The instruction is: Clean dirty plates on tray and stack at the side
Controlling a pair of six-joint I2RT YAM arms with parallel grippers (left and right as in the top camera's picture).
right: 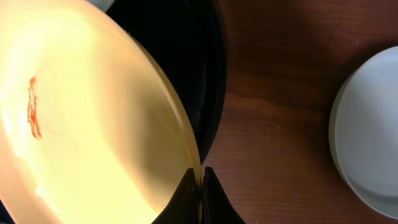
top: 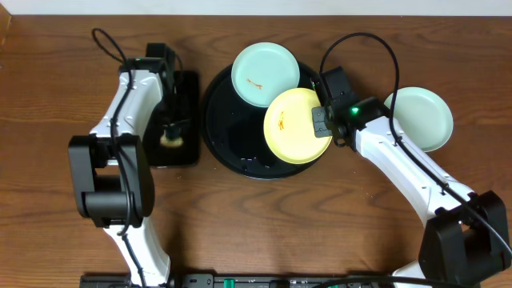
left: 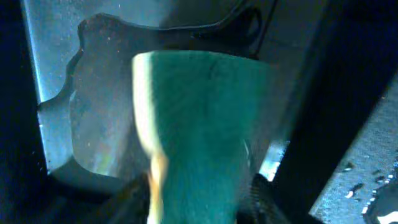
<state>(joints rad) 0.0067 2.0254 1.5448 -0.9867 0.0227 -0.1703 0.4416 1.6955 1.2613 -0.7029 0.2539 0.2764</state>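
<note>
Rim of the yellow plate (right: pixel 93 112) sits clenched in the right claw (right: pixel 200 186); left claw (top: pixel 170 128) too blurred to tell.

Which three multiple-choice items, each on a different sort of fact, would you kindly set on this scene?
1. Relative to the round black tray, where is the smear-free mint plate?
A. on it
B. on the table to its right
C. on the table to its left

2. How many plates carry an orange smear?
A. none
B. one
C. two

3. What is the right gripper doing?
A. pinching the yellow plate by its rim
B. hanging open
C. holding a cup

Key: 1B, wood surrounds it; 2C, the yellow plate and the smeared mint plate; 3A, its jaws meet on the rim.
</note>
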